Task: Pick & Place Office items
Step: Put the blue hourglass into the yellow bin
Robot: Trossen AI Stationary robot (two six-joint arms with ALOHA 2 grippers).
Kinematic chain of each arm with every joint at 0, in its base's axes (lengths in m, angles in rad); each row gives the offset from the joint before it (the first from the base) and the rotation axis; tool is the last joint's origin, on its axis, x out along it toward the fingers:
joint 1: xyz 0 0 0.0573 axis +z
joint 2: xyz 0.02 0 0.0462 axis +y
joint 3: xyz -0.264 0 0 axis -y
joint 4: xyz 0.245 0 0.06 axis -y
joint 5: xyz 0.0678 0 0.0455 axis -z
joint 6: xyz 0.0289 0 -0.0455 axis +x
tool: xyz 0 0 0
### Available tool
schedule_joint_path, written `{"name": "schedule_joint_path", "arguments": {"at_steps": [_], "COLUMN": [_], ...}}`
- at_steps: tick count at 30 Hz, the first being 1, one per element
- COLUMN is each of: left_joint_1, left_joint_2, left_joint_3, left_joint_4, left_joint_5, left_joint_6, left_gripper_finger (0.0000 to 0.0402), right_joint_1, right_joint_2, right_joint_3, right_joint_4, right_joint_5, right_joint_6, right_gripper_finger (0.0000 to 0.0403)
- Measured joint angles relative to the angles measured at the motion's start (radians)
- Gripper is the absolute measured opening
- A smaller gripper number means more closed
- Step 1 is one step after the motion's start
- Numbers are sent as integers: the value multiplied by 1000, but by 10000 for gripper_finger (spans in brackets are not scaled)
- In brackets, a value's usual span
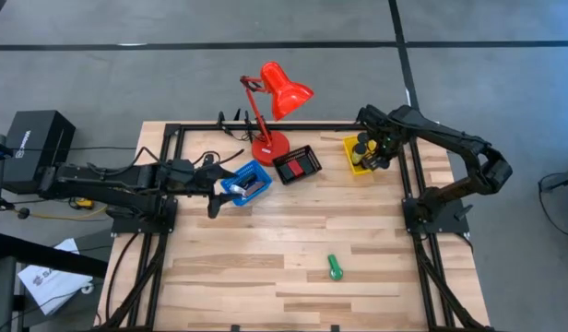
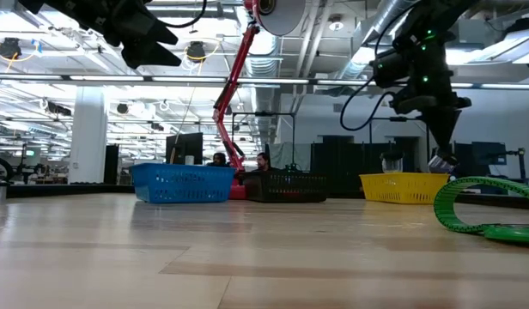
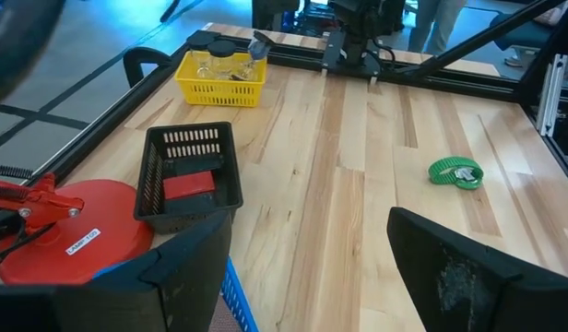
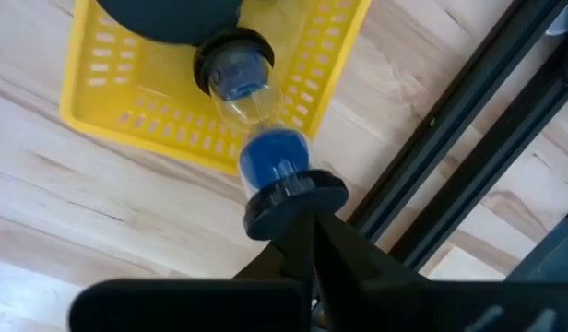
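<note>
An hourglass with blue sand and black end caps hangs above the yellow tray at the tabletop's far edge, one cap seemingly pinched in the right gripper's closed jaws. The left gripper, jaws wide and holding nothing, hovers beside the blue tray; 1 green item lies apart.

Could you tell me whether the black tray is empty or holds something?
Holds something: a red block lies inside the black tray.
</note>
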Motion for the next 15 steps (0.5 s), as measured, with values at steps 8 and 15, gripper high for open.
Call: {"name": "schedule_joint_path", "arguments": {"at_steps": [8,15], "left_joint_1": [0,0], "left_joint_2": [0,0], "left_joint_3": [0,0], "left_joint_4": [3,4], "left_joint_5": [1,5], "left_joint_6": [2,2], "left_gripper_finger": [285,285], "right_joint_1": [0,4], "right_joint_2": [-2,-4], "right_joint_3": [35,135], "right_joint_4": [-22,-28], "right_joint_5": [3,3], "right_joint_6": [-32,-119], "right_gripper_finger": [0,3]}}
